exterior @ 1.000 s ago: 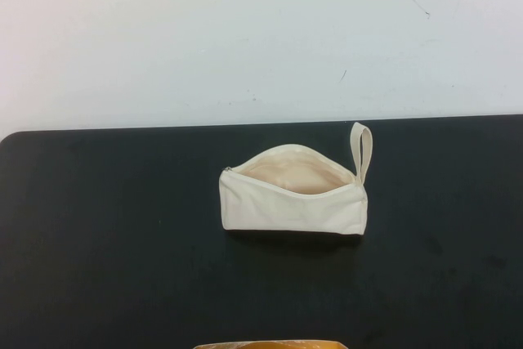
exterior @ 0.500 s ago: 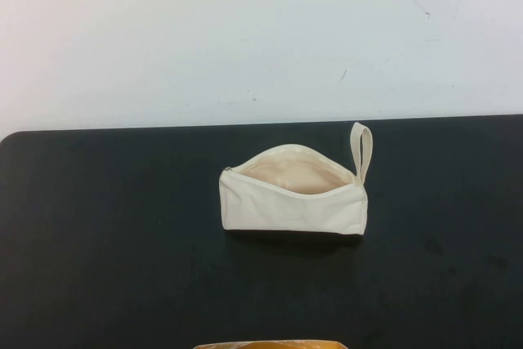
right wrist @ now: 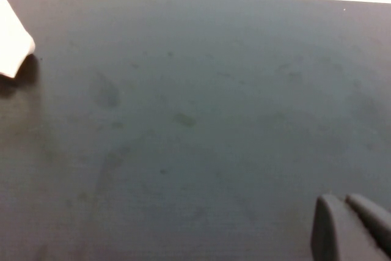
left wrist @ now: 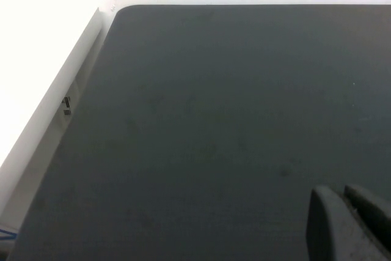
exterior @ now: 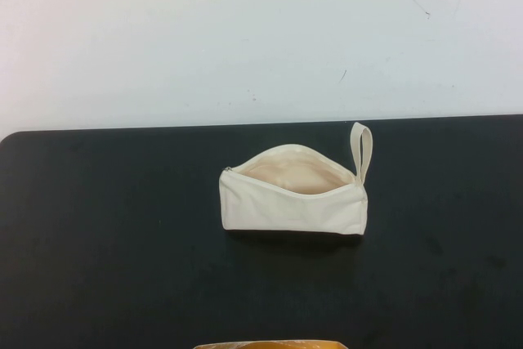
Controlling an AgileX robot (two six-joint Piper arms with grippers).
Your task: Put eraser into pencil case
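Observation:
The pencil case (exterior: 290,206) is a cream fabric pouch lying in the middle of the black table (exterior: 106,226). Its zip is open, showing a pale peach lining (exterior: 294,176), and its loop strap (exterior: 360,149) points toward the back right. No eraser shows in any view. Neither arm appears in the high view. In the left wrist view my left gripper (left wrist: 339,192) is shut and empty over bare table. In the right wrist view my right gripper (right wrist: 341,198) is shut and empty, with a corner of the pencil case (right wrist: 12,47) far off at the picture's edge.
A yellow-orange object (exterior: 270,344) pokes in at the near edge of the table. A white surface (exterior: 245,30) lies behind the table's back edge. The table's rounded left corner and side edge (left wrist: 107,19) show in the left wrist view.

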